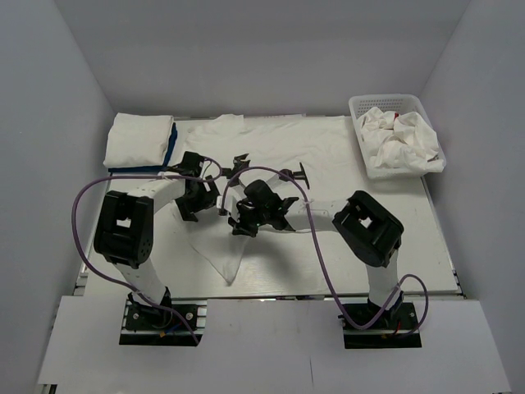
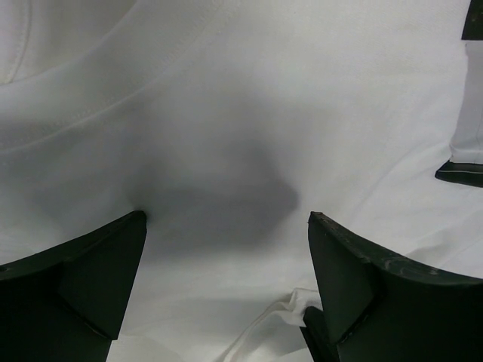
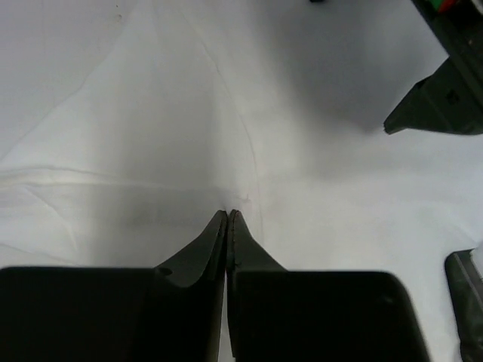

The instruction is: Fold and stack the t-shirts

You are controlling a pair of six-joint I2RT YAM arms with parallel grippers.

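1. Cloth of one white t-shirt [image 1: 279, 144] is being shown spread flat on the table [image 1: 422, 246].
2. The left gripper [image 2: 226, 217] is being held just above this shirt, with its fingers wide apart.
3. The right gripper [image 3: 229, 213] is being held closed on the same shirt. It cannot be told if cloth is pinched.
4. A folded stack [image 1: 139, 139] is being seen left of the shirt, and crumpled shirts [image 1: 398, 139] in a basket [image 1: 385, 102] right of it.

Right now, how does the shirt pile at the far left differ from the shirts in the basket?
The left pile is folded flat; the basket shirts are a crumpled heap. The left pile shows blue underneath; the basket shirts show a bit of red. Both are mostly white.
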